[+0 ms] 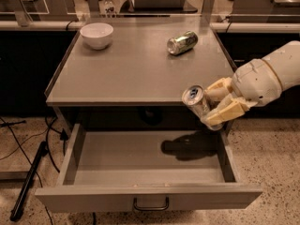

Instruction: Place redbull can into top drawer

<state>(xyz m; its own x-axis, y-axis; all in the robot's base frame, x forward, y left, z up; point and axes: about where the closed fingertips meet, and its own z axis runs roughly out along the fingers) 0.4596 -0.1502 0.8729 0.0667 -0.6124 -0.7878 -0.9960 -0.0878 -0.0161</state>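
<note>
My gripper (pixel 216 103) comes in from the right and is shut on the redbull can (pixel 197 101), a slim silver can held tilted with its silver top toward the camera. The can hangs in the air in front of the table's front edge, above the right part of the top drawer (pixel 140 198). The drawer is pulled open and nothing lies in it; the can's shadow falls on its floor. Its dark bar handle (pixel 150 204) sits at the centre of the front panel.
A grey table (pixel 126 74) stands over the drawer. On it a stubby greenish can (pixel 182 42) lies on its side at the back right and a white bowl (pixel 96 34) stands at the back left. Cables and a dark pole lie on the floor at the left.
</note>
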